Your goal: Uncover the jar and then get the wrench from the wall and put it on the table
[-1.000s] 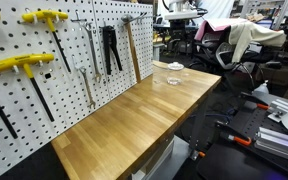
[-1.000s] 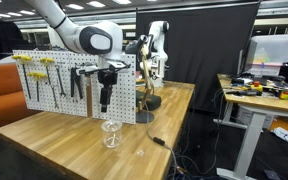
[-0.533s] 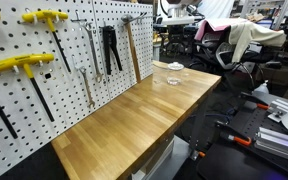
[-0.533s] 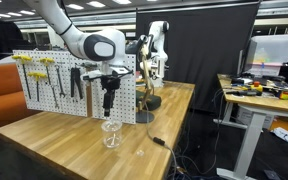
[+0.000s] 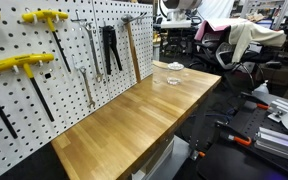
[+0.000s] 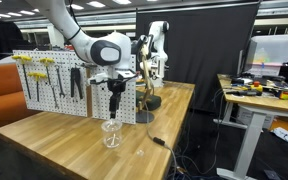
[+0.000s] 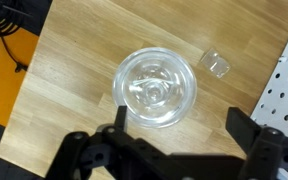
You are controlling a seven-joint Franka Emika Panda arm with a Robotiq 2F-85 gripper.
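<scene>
The jar [image 7: 156,90], round clear glass with its lid on, stands on the wood table [image 7: 74,60] right below me in the wrist view. It also shows in both exterior views [image 6: 111,133] [image 5: 173,79]. My gripper [image 7: 176,118] is open and empty. It hangs just above the jar in an exterior view [image 6: 114,104]. Two silver wrenches hang side by side on the white pegboard wall [image 5: 44,100]. The shorter wrench [image 5: 94,52] is far from the gripper.
A small clear object [image 7: 216,63] lies on the table beside the jar. Yellow T-tools [image 5: 19,65], black pliers [image 5: 111,50] and a hammer [image 5: 132,50] hang on the wall. A wooden stand [image 6: 144,95] and a cable [image 6: 162,143] are near the table's far edge.
The gripper has shifted a little sideways and lower, to sit over the jar. It stays open. The jar and tools have not moved.
</scene>
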